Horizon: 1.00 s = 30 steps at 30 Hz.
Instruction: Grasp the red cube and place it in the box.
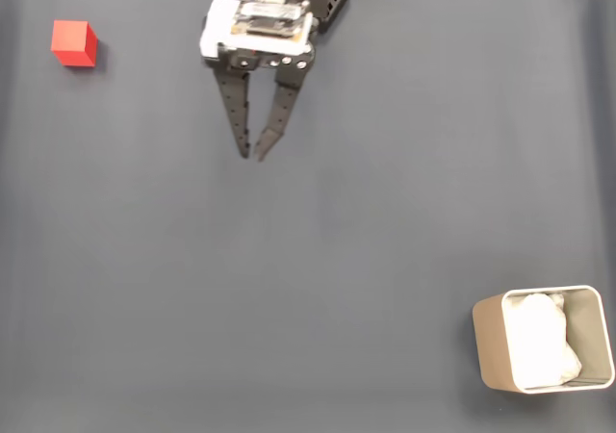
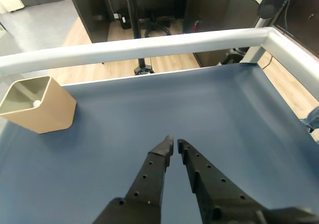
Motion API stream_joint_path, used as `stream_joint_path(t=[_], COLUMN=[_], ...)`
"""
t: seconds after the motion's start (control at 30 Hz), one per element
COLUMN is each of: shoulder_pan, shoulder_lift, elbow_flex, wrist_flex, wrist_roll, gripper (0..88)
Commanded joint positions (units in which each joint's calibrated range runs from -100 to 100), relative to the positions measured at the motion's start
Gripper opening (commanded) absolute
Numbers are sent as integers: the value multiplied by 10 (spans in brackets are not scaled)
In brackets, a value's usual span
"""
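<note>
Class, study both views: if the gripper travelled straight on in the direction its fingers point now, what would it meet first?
Probably nothing but bare mat. The gripper points down the fixed view; the red cube lies off left, the box off right. Height is unclear.

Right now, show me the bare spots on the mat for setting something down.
In the fixed view, the mat is bare across its whole middle, between the gripper at top, the cube top left and the box bottom right. The lower left corner is free too. No spot is crowded.
</note>
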Motion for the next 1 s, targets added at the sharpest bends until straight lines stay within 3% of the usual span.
stream_joint_path(t=[0.0, 0.67, 0.97], shoulder_pan=[38, 199, 287], shoulder_lift=[53, 207, 241], elbow_flex=[-107, -363, -376], wrist_flex=[40, 225, 235], wrist_roll=[-1, -22, -19], gripper=[0, 0, 1])
